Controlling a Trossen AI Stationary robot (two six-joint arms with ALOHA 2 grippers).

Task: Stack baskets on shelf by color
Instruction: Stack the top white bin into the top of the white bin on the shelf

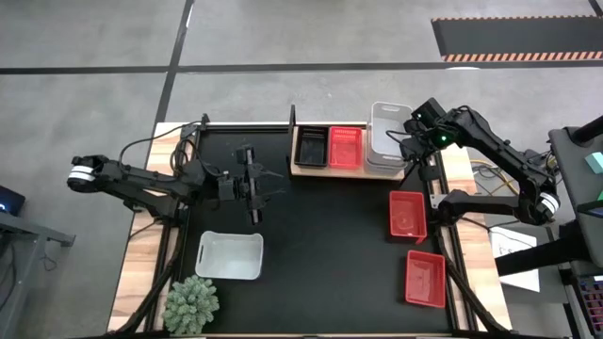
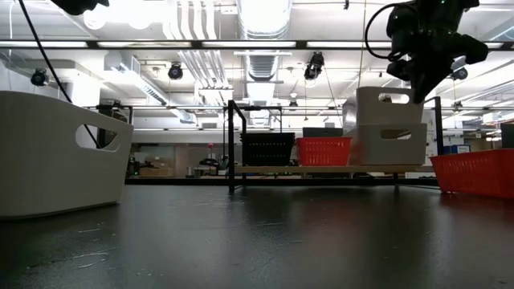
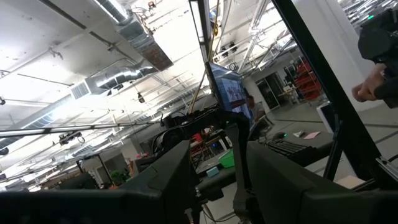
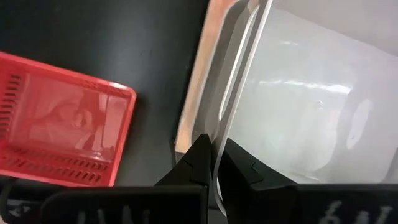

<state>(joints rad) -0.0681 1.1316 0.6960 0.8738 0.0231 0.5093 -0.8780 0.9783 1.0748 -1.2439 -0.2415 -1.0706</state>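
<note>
Two translucent white baskets [image 1: 384,141] sit nested at the right end of the wooden shelf [image 1: 301,170]. Beside them on the board are a red basket [image 1: 345,148] and a black one [image 1: 310,147]. My right gripper [image 1: 412,143] stands over the white stack's right side, shut on the upper basket [image 2: 384,104]. A third white basket [image 1: 229,256] rests on its bottom on the mat. Two more red baskets [image 1: 407,215] [image 1: 425,279] lie on the mat's right side. My left gripper [image 1: 256,185] hovers open above the mat's left half, holding nothing. My right gripper [image 4: 217,163] pinches the upper white basket's rim [image 4: 231,118] on its near short wall, by the right corner, one finger inside and one outside. The fingers come from above, pointing down. The basket stands upright, nested in the lower white basket [image 2: 385,144] on the shelf.
A spiky green plant [image 1: 191,303] stands at the mat's near left corner. The shelf's black rods [image 2: 232,144] rise at its ends. The mat between the near white basket and the red baskets is bare. Cables run along the table's left side.
</note>
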